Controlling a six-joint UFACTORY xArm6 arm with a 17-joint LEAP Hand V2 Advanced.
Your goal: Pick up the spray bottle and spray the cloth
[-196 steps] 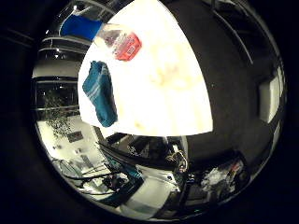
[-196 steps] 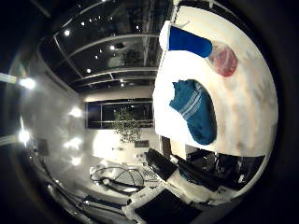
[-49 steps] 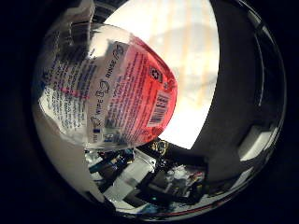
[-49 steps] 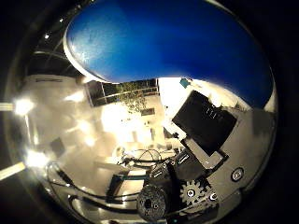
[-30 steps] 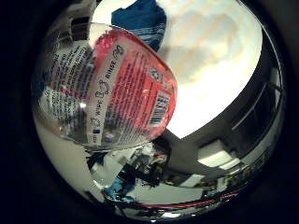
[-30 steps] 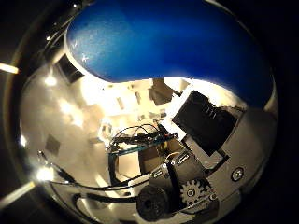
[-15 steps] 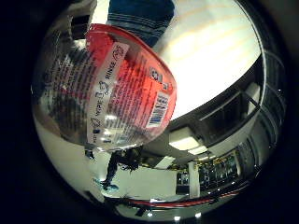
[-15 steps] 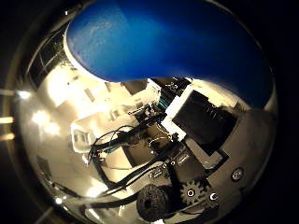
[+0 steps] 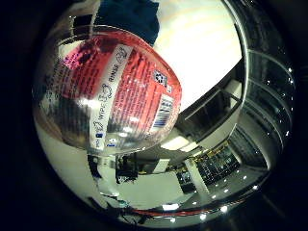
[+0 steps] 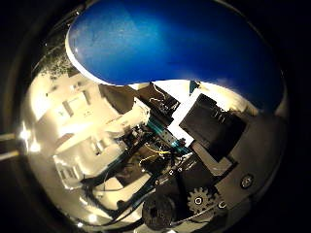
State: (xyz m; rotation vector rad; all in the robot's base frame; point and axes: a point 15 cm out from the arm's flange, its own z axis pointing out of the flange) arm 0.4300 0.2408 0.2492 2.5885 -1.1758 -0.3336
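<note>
The spray bottle is close against my palm. In the right little finger side palm view its clear body with a red and white label (image 9: 106, 87) fills much of the picture. In the right thumb side palm view its blue top (image 10: 175, 44) fills the upper part. My right hand (image 10: 209, 131) shows there as black, white and geared parts curled beside the blue top. The dark teal cloth (image 9: 130, 17) lies on the white table (image 9: 197, 48), just past the bottle's body.
Beyond the table's edge there is a room with bright ceiling lights (image 9: 173, 144) and shelving (image 9: 207, 168). The arm's body with cabling and a circuit board (image 10: 160, 136) shows below the blue top.
The bottle went from standing on the table beside the cloth to filling both views against my palm. Over the last second the room behind it has swung round; the bottle keeps its place in the views.
</note>
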